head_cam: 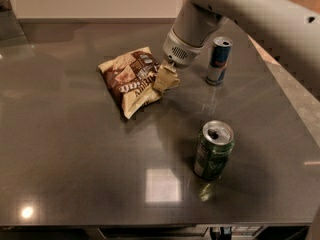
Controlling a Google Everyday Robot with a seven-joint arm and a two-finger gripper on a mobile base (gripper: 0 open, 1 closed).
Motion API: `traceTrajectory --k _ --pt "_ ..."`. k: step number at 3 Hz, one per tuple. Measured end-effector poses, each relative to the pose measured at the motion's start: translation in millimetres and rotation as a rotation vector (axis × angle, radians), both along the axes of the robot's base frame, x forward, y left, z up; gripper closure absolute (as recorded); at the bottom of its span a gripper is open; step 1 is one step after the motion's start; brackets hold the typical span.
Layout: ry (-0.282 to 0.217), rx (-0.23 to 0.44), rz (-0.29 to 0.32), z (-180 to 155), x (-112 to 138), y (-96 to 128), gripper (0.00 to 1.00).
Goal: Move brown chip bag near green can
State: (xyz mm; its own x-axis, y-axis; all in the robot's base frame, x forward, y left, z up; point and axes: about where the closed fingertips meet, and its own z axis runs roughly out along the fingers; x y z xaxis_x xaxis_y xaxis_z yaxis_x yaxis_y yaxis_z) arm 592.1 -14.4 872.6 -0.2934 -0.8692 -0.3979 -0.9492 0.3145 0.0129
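The brown chip bag (134, 80) lies on the dark table (75, 159), left of centre toward the back. My gripper (167, 79) reaches down from the arm at the upper right and is shut on the bag's right edge. The green can (213, 150) stands upright at the front right, well apart from the bag, with its silver top and opening showing.
A slim blue-and-silver can (219, 61) stands upright at the back right, just right of my gripper. My arm (250, 9) crosses the upper right of the view. The table's right edge (295, 99) runs diagonally; its front edge is at the bottom.
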Motion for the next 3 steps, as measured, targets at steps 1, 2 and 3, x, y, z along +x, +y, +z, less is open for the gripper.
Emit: traceTrajectory --k 1,2,3 --pt "-0.021 -0.021 0.063 15 -28 1 1.00" --pt "-0.017 -0.036 0.101 18 -58 -6 1.00" --pt "-0.011 -0.046 0.121 16 -85 -20 1.00"
